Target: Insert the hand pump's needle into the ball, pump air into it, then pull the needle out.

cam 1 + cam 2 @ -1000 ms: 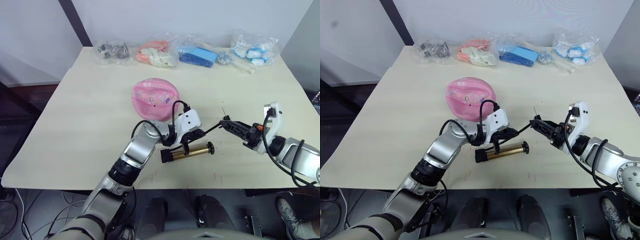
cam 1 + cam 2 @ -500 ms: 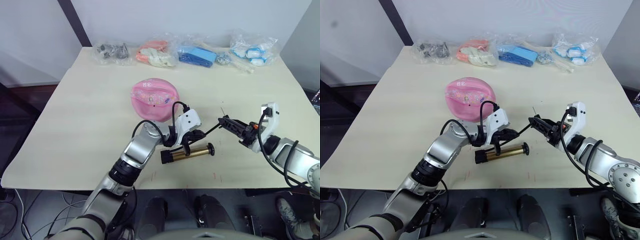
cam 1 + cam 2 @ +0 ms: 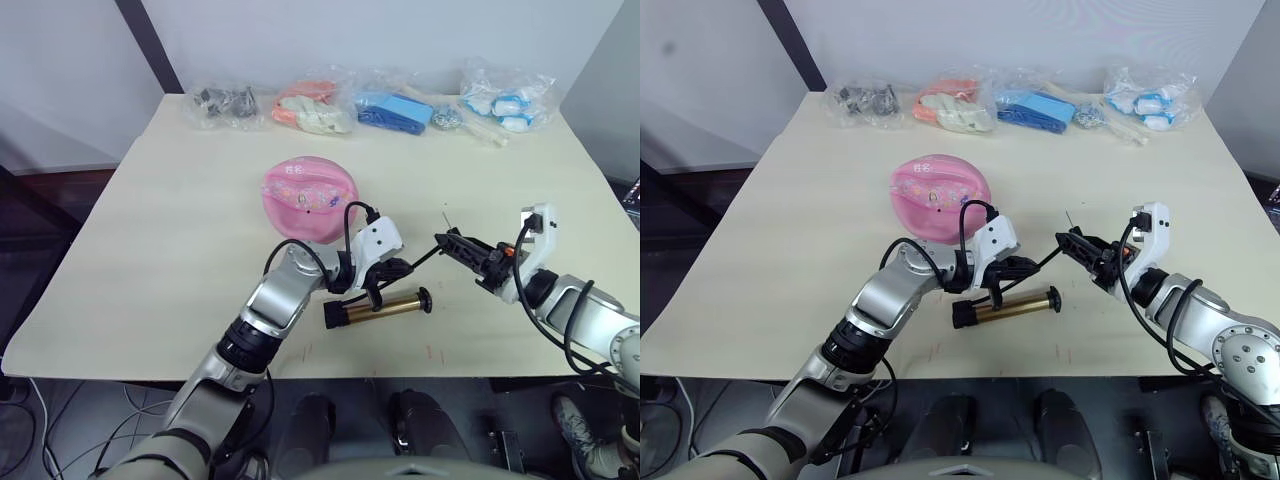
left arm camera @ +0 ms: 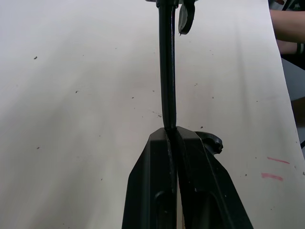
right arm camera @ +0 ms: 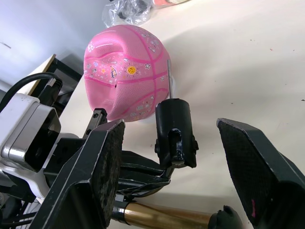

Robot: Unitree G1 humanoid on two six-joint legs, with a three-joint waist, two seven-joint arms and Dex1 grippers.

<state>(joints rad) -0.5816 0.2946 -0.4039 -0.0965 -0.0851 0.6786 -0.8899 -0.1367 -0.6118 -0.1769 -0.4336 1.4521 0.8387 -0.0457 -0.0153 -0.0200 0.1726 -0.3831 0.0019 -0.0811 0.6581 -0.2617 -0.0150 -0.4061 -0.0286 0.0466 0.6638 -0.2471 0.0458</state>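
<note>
Left end effector (image 4: 174, 138) is pinched shut on the hose (image 4: 167, 71) just above the pump (image 3: 378, 306), which lies on the counter (image 3: 180, 230) near its front edge. Right end effector (image 5: 190, 143) is spread wide, the hose's needle (image 5: 168, 78) end between its fingers untouched, pointing up, not at the ball (image 3: 308, 196) behind the pump.

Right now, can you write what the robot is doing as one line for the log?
left gripper: shut on hose | right gripper: open around needle end | ball: on table, needle not in | hand pump: lying on table
</note>
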